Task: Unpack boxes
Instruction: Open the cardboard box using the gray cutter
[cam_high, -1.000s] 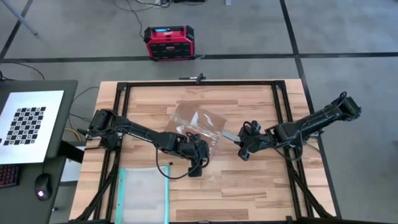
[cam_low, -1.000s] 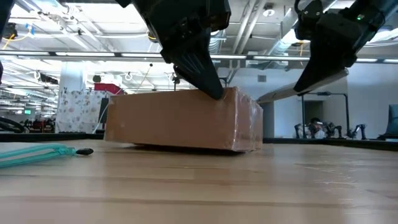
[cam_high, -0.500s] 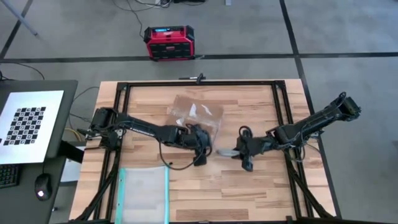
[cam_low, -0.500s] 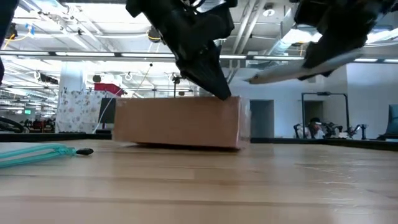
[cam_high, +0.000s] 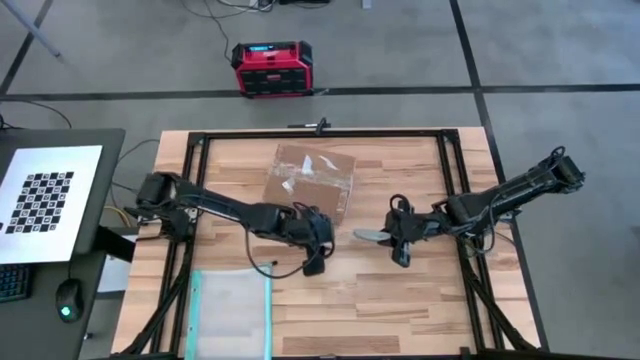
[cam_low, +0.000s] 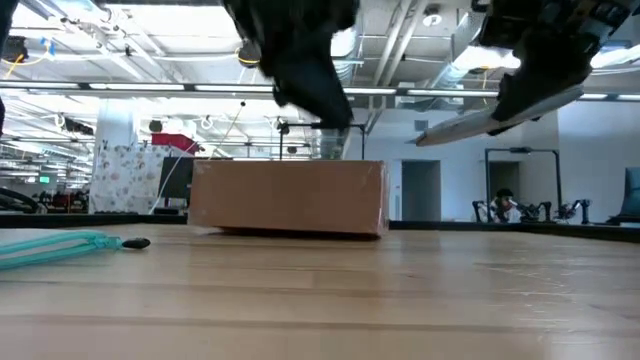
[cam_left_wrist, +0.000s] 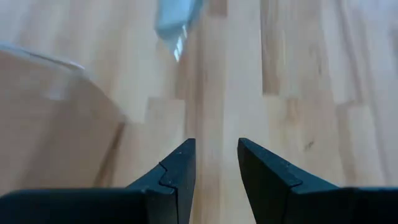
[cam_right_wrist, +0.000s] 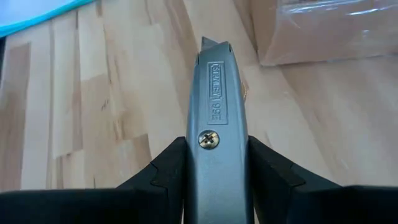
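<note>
Cardboard box (cam_high: 310, 180), taped shut, mid-table toward the far edge; right gripper (cam_high: 400, 238), clamping a utility knife (cam_high: 372, 237), blade aimed boxward; left gripper (cam_high: 316, 250), part-open and empty, nearer.

The left hand (cam_left_wrist: 214, 163) hangs over the pale wooden bench (cam_left_wrist: 298, 81), its two dark fingers (cam_left_wrist: 177, 171) parted with nothing between them. Just beside one finger lies the brown cardboard box (cam_left_wrist: 53, 118), a corner of it reaching toward the hand. Well ahead of the fingertips shows a blurred grey-blue object (cam_left_wrist: 176, 18), possibly a metal tool.
</note>
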